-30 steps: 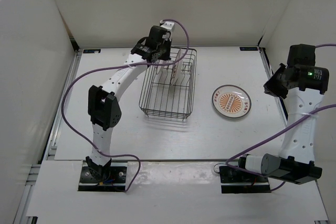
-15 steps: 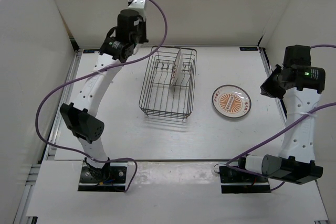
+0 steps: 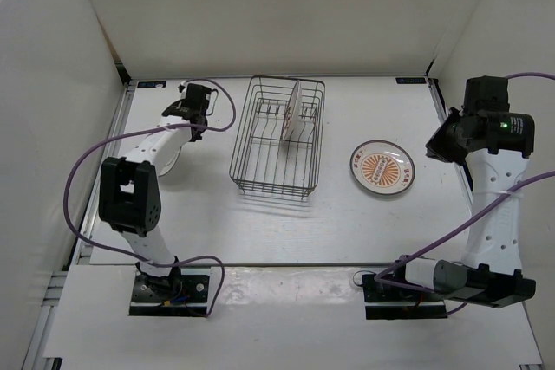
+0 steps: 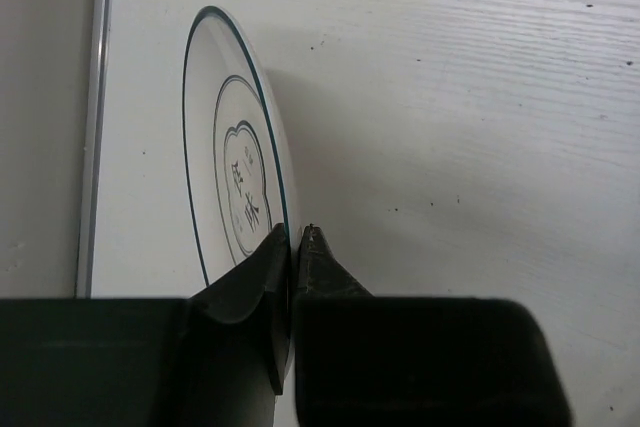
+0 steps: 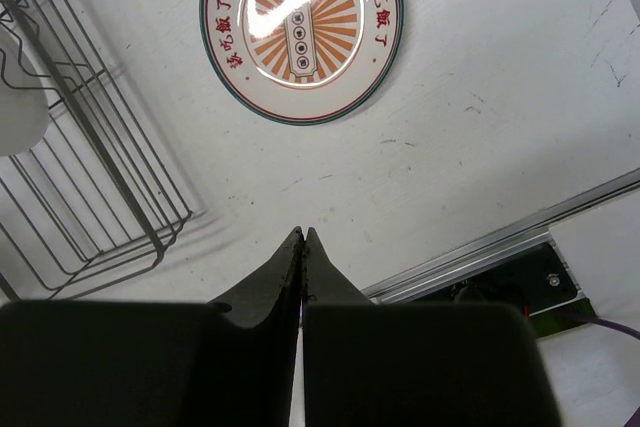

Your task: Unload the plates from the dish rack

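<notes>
My left gripper [image 4: 295, 232] is shut on the rim of the plate with grey rings [image 4: 235, 187]. It holds the plate edge-on, close over the table by the left rail. In the top view the left gripper [image 3: 191, 110] is left of the dish rack [image 3: 247, 181], and the arm hides most of that plate. One plate [image 3: 295, 110] stands upright in the rack's far end. An orange-patterned plate [image 3: 382, 167] lies flat on the table right of the rack; it also shows in the right wrist view [image 5: 300, 32]. My right gripper [image 5: 303, 232] is shut and empty, raised to the right of that plate.
A metal rail [image 4: 92, 147] runs along the table's left edge beside the held plate. White walls enclose the table on the left, far and right sides. The rack's corner [image 5: 90, 177] and a rail [image 5: 520, 242] show in the right wrist view.
My left arm lifted the grey-ringed plate out of the rack, swung left and came down at the table's left side. The rack now holds one plate. The right arm barely moved.
</notes>
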You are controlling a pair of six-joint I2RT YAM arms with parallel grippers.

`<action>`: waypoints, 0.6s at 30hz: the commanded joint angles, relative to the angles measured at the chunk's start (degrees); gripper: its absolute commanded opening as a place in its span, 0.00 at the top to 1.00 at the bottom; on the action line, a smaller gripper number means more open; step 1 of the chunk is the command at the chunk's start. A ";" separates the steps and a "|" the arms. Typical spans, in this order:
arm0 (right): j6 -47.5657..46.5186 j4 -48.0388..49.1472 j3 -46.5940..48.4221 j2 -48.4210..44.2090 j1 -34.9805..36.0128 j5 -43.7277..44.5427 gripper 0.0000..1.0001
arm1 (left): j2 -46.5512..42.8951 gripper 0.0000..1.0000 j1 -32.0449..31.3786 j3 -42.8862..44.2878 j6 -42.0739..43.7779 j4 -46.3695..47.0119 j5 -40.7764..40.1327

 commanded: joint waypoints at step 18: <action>0.29 -15.19 -0.97 -1.02 0.72 2.32 1.00 | 11.19 0.25 -1.51 9.76 -20.10 -17.08 -2.98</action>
